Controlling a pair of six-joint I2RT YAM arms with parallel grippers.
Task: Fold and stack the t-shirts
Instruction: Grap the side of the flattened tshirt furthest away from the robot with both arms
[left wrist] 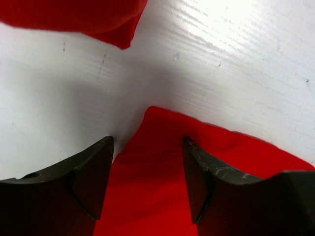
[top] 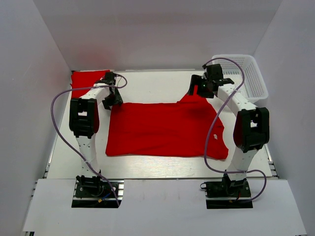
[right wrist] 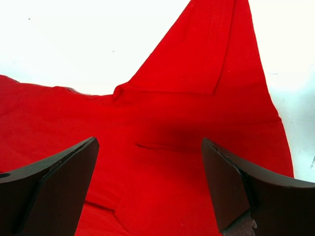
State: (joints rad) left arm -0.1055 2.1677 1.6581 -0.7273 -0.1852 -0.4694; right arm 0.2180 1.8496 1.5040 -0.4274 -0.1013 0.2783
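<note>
A red t-shirt [top: 165, 130] lies spread on the white table, partly folded, with one sleeve pointing toward the back right. My left gripper [top: 112, 101] is open over its back left corner [left wrist: 152, 172], which lies between the fingers. My right gripper [top: 196, 90] is open over the sleeve end of the shirt [right wrist: 162, 147]. A second red shirt [top: 87, 79] lies folded at the back left corner; its edge shows in the left wrist view [left wrist: 74, 17].
A white mesh basket [top: 246, 74] stands at the back right, beside the right arm. White walls close in the table on the left, back and right. Purple cables loop from both arms.
</note>
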